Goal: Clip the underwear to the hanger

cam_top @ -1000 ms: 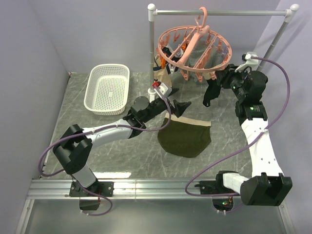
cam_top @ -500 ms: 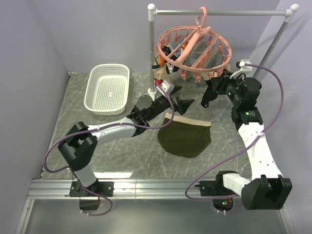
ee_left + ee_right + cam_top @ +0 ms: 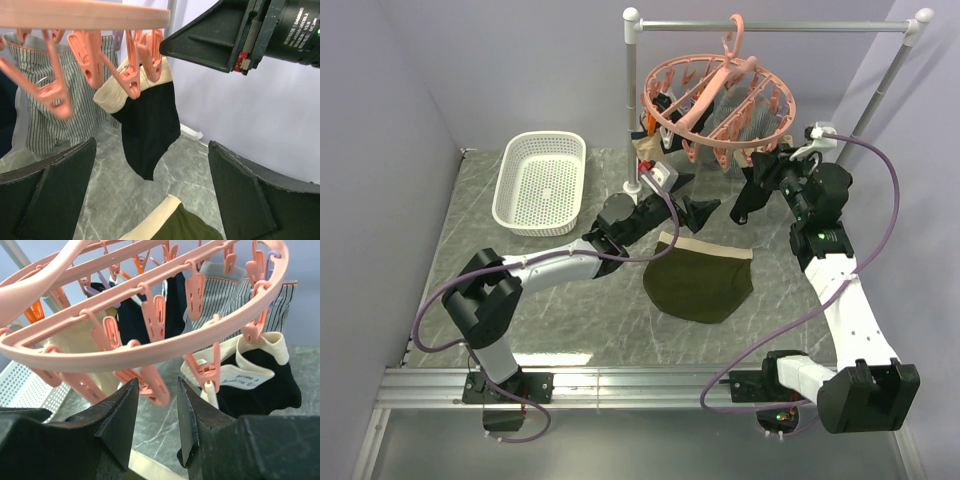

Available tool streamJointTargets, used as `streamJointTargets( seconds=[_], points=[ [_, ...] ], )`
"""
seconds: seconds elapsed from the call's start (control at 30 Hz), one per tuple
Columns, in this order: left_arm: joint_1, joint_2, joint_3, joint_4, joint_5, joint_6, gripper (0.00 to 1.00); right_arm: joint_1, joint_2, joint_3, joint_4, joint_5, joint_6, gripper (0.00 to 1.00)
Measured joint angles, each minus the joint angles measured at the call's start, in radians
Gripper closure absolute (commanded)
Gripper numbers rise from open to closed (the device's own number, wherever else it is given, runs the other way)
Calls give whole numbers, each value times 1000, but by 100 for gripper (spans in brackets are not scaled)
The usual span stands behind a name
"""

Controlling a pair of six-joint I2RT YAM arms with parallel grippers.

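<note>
Top external view: the underwear (image 3: 700, 280) lies flat on the grey marbled bench (image 3: 480, 235), its beige waistband turned to the far side, and no tool touches it. It lies between the two arms, below the round pink hanger (image 3: 720, 100), which hangs by its hook from the grey rail stand (image 3: 770, 25). The white basket (image 3: 540, 182) stands well apart on the left side of the bench.

The left tool (image 3: 688, 203) is above the far edge of the underwear, high over the waistband. Its jaws are spread wide and hold nothing. In the left wrist view the two dark fingers (image 3: 55, 195) stand at both sides of the picture, and the waistband shows low between them. Ahead of them hang a black garment (image 3: 150, 125) with a pale band, clipped by pink pegs, and a striped garment (image 3: 50, 115) beside it.

The right tool (image 3: 745, 200) is under the near right side of the ring. In the right wrist view its jaws are only partly spread, with a narrow gap. The lower end of one pink peg (image 3: 150, 382) shows just above this gap. It is not possible to tell if the fingers touch the peg. They do not visibly pinch it.
</note>
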Motion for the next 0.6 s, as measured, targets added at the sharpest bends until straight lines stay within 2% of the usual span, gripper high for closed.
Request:
streamJointTargets(
  seconds=[0.6],
  points=[
    [0, 63, 55, 4, -16, -5, 1, 3, 56, 10, 54, 6, 54, 58]
  ],
)
